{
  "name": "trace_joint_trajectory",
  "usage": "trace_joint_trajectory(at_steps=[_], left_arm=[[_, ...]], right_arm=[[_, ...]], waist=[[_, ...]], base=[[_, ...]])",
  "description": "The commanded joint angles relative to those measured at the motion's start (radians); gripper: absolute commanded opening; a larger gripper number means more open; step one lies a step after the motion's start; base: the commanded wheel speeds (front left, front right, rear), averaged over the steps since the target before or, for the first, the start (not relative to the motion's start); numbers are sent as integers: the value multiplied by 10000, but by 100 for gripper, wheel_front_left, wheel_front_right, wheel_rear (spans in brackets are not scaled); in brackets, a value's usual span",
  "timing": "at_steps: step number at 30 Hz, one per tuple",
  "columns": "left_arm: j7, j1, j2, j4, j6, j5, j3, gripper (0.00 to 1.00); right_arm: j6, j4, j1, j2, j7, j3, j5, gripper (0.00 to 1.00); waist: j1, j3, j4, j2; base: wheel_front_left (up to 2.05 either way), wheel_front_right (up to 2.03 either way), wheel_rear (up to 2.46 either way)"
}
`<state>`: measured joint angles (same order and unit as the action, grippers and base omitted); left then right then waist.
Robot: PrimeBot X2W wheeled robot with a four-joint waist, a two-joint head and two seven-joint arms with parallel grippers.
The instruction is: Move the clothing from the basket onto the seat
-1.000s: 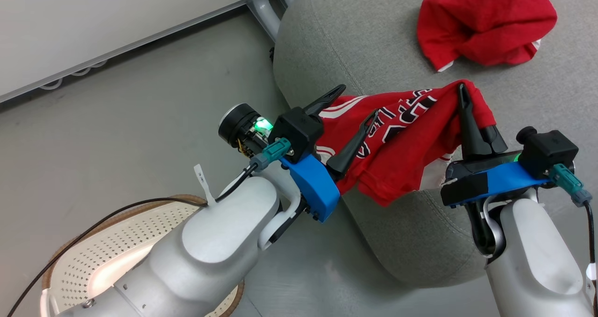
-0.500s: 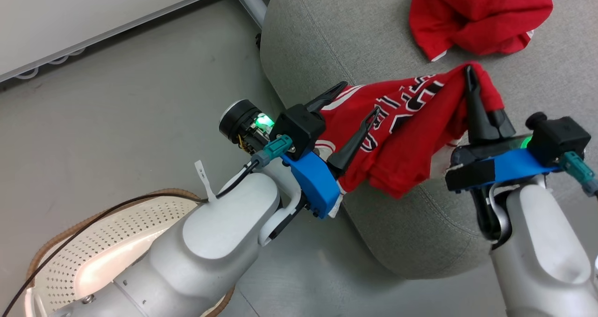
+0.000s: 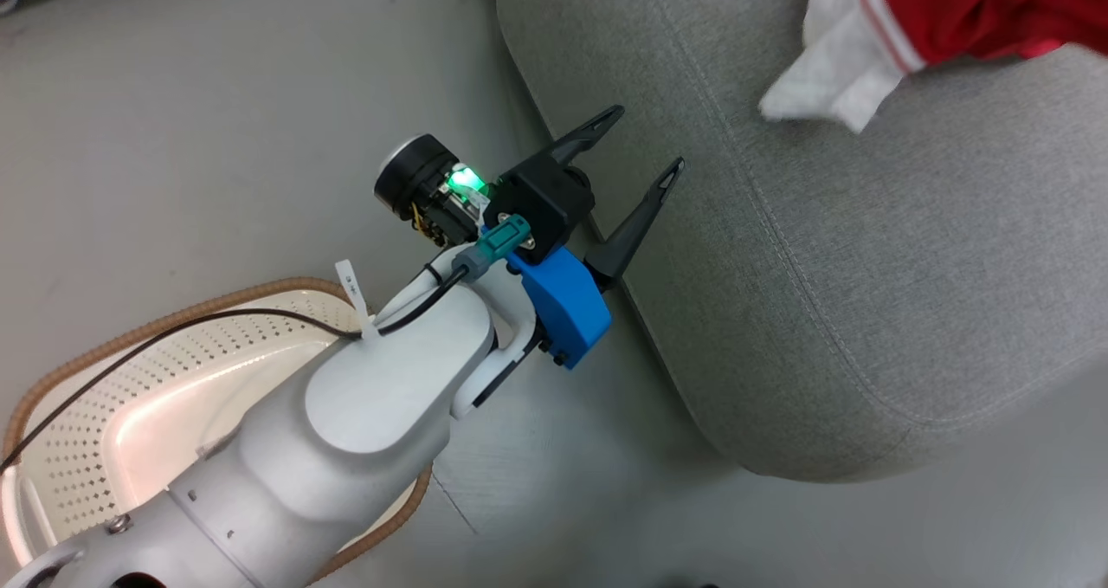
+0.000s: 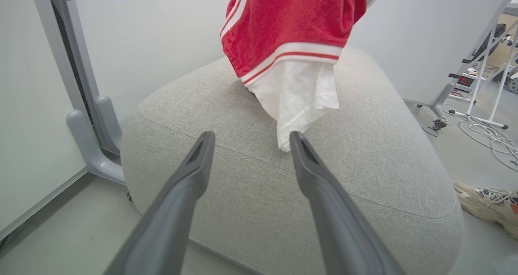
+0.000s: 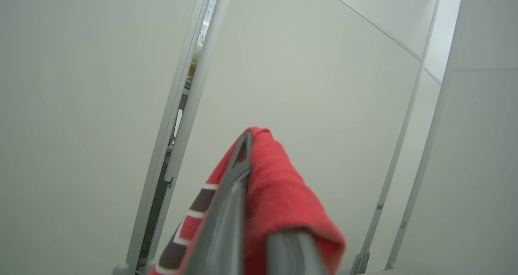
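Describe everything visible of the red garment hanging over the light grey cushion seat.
The soft red fabric garment hangs bunched above the light grey upholstered seat. Its hem carries white-and-red striped trim, and a limp white panel dangles below toward the cushion top; whether it touches cannot be told. The right gripper is shut on a red fold with dark and white markings. The open left gripper sits clear of it.
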<state>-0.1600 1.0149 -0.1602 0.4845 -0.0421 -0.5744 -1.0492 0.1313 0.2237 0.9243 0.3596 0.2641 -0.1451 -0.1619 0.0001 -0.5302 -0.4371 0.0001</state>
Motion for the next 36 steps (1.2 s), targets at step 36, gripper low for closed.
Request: trace_joint_trajectory(at_steps=[36], left_arm=[[921,1135,-1051,-1401,-589,540,-239,100]], right_arm=[[-11,4559,252,808,4,-2163,429,0]], waist=[[-1,-3117,556,-1]], base=[[0,0,0]])
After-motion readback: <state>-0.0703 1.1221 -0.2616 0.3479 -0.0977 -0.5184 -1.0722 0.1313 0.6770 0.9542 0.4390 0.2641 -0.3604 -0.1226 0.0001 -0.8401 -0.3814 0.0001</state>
